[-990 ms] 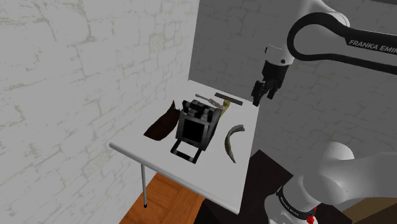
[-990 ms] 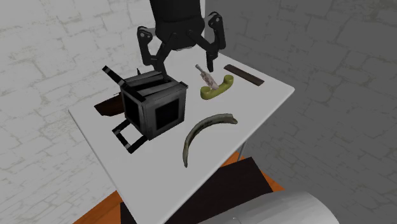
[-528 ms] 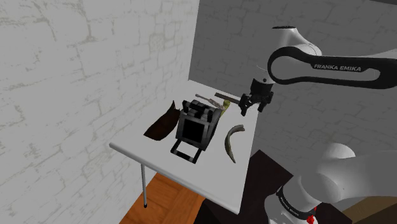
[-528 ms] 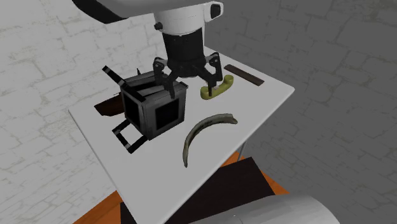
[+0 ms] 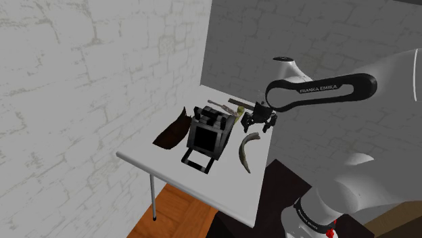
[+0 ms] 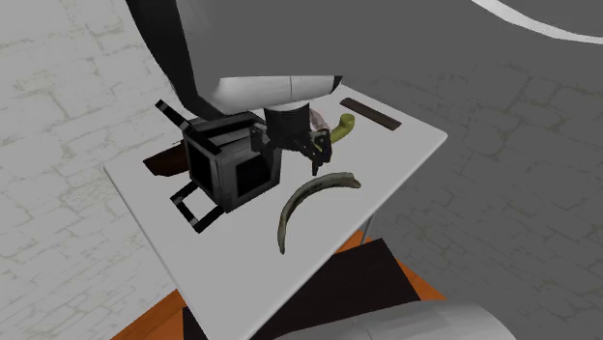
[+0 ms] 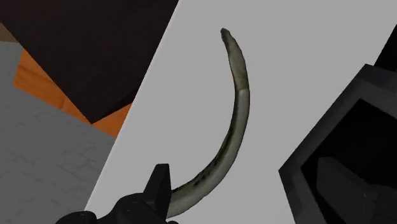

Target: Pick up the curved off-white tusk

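Note:
The tusk (image 5: 245, 150) is a slim, curved, olive-grey horn lying flat on the white table (image 5: 223, 193), near the edge closest to the stand. From the second exterior view the tusk (image 6: 309, 198) sits just in front of the black box. My black gripper (image 5: 259, 123) hangs low over the tusk's thick end, open and holding nothing. That gripper (image 6: 315, 155) is partly hidden behind the arm's white link. In the wrist view the tusk (image 7: 235, 121) arcs away from one finger (image 7: 160, 184), with its thick end right beside that fingertip.
A black open-framed box (image 5: 206, 132) stands close beside the tusk. A dark brown curved piece (image 5: 172, 130) lies beyond the box. An olive handset-shaped thing (image 6: 340, 128) and a dark flat bar (image 6: 369, 113) lie towards the back. The table edge borders the dark stand (image 6: 358, 280) and an orange floor (image 5: 176, 209).
The arm has folded down. The gripper has dropped from high above the table's back corner to just over the tusk's thick end, still open.

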